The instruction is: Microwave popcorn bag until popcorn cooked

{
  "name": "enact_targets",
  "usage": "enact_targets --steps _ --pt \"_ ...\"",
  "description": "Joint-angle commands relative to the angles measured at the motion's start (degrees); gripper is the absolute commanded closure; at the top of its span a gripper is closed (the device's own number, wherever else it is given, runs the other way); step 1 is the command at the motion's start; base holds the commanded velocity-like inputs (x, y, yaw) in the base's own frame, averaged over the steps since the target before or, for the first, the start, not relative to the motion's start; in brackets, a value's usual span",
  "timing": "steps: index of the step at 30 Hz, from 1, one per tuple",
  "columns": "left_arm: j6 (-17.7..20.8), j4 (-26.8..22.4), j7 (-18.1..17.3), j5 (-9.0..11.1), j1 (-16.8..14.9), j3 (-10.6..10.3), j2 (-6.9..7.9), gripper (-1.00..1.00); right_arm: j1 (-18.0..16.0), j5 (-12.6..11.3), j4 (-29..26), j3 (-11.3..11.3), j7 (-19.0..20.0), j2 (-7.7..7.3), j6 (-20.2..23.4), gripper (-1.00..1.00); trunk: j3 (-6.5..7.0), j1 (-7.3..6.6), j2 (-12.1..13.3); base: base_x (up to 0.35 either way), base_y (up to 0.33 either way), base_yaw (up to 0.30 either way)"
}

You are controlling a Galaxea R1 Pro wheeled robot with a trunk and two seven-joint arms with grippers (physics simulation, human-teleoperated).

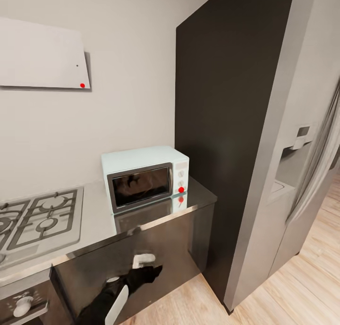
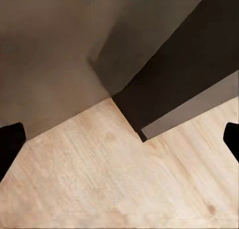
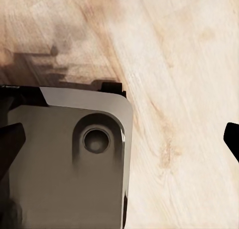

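On the left of the head view a steel gas hob (image 1: 40, 219) is set into the grey countertop (image 1: 97, 221). Right of it, the pale-blue microwave (image 1: 144, 176) stands near the countertop's right end, door closed, red indicator lit on its white control panel (image 1: 181, 175), just beside a tall dark cabinet side panel (image 1: 222, 141). Further right stands a grey refrigerator (image 1: 288, 174).

Low in that view a dark arm (image 1: 118, 294) hangs in front of the cabinet fronts, below countertop height; which arm it is cannot be told.

The left gripper (image 2: 119, 139) and the right gripper (image 3: 119, 139) both face the wooden floor (image 2: 99, 179), fingertips spread at the frame edges with nothing between them.

Judgement: the microwave lies up and forward of both grippers.
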Motion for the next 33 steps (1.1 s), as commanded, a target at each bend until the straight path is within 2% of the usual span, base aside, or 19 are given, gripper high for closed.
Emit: enact_targets --steps 1,3,4,5,6,7,9,10,16,19,21,24,26,33 --pt "0.38 2.10 0.01 0.60 -0.05 -0.01 0.02 -1.00 -0.10 0.30 0.20 -0.08 0.14 -0.02 -0.29 -1.00 -0.07 0.00 -0.06 0.000 0.000 0.000" --pt "0.36 7.66 0.02 0.73 -0.05 0.00 0.10 -1.00 -0.10 0.29 0.20 -0.08 0.14 -0.01 -0.30 -1.00 -0.07 0.00 -0.06 0.000 0.000 0.000" --pt "-0.26 13.74 -0.07 0.69 -0.03 0.00 0.12 -1.00 -0.09 0.28 0.21 -0.08 0.14 -0.06 -0.28 -1.00 -0.07 0.00 -0.06 0.000 0.000 0.000" --pt "-3.60 19.57 -0.09 0.74 -0.04 0.00 0.08 -1.00 -0.09 0.24 0.21 -0.08 0.14 -0.05 -0.27 -1.00 -0.07 0.00 -0.06 0.000 0.000 0.000" --pt "-6.44 22.48 -0.11 0.82 -0.04 0.00 0.07 -1.00 -0.06 0.23 0.21 -0.08 0.14 -0.03 -0.26 -1.00 -0.07 0.00 -0.06 0.000 0.000 0.000" --pt "-12.99 28.54 -0.35 0.88 -0.05 0.00 0.01 -1.00 -0.04 0.25 0.21 -0.08 0.14 -0.01 -0.24 -1.00 -0.07 0.00 -0.06 0.000 0.000 0.000" --pt "-18.80 35.05 -0.43 0.95 -0.03 0.00 -0.10 -1.00 -0.04 0.27 0.21 -0.08 0.14 -0.01 -0.26 -1.00 -0.07 0.00 -0.06 0.000 0.000 0.000" --pt "-20.27 37.31 -0.33 1.00 0.03 0.00 -0.04 -1.00 -0.03 0.27 0.21 -0.08 0.14 -0.02 -0.29 -1.00 -0.07 0.00 -0.06 0.000 0.000 0.000" --pt "-21.62 39.61 0.97 1.06 0.39 0.00 0.10 -1.00 -0.02 0.30 0.21 -0.08 0.14 -0.13 -0.40 -1.00 -0.07 0.00 -0.06 0.000 0.000 0.000" --pt "-21.64 39.67 7.01 1.05 1.19 0.00 0.13 -1.00 -0.02 0.30 0.21 -0.08 0.14 -0.11 -0.35 -1.00 -0.07 0.00 -0.06 0.000 0.000 0.000" --pt "-21.63 39.67 8.19 1.05 2.93 0.00 0.00 -1.00 -0.03 0.30 0.21 -0.08 0.14 -0.10 -0.33 -1.00 -0.07 0.00 -0.06 0.000 0.000 0.000" --pt "-21.60 39.74 8.67 1.05 5.40 0.00 -0.08 -1.00 -0.03 0.30 0.21 -0.08 0.21 -0.14 -0.31 -1.00 -0.07 0.00 -0.06 0.000 0.000 0.000" --pt "-21.95 39.69 8.79 1.07 9.44 0.02 0.03 -1.00 -0.05 0.28 0.21 -0.08 0.22 -0.17 -0.32 -1.00 -0.07 0.00 -0.06 0.000 0.000 0.000" --pt "-21.90 39.68 8.70 2.01 10.96 0.00 0.05 -1.00 -0.06 0.22 0.21 -0.08 0.14 -0.16 -0.32 -1.00 -0.07 0.00 -0.06 0.000 0.000 0.000"
